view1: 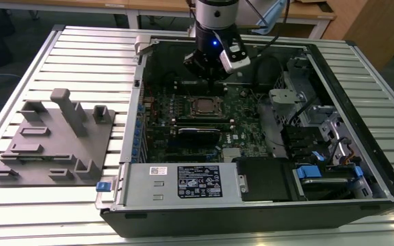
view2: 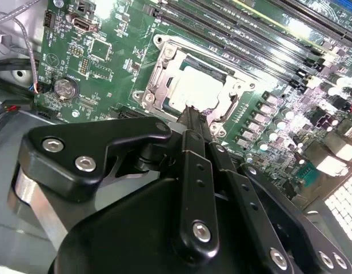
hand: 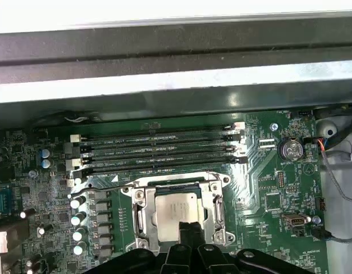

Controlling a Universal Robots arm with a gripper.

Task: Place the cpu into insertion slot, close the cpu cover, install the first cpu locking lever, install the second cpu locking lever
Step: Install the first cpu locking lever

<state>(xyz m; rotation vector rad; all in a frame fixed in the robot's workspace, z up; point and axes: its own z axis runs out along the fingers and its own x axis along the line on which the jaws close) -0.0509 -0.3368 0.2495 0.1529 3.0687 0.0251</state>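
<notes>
Second wrist view: flat dull silver-grey cpu (view2: pixel 196 91) w/in shiny cpu cover (view2: pixel 171 71) window, fingers (view2: pixel 193 123) closed, empty.

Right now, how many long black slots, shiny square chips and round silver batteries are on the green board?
long black memory slots: 8
cpu: 1
round coin battery: 1
Total: 10

Black bolted hand (view2: pixel 192 117), silver arm (view1: pixel 216 14), blue light (view1: pixel 214 42)
</notes>
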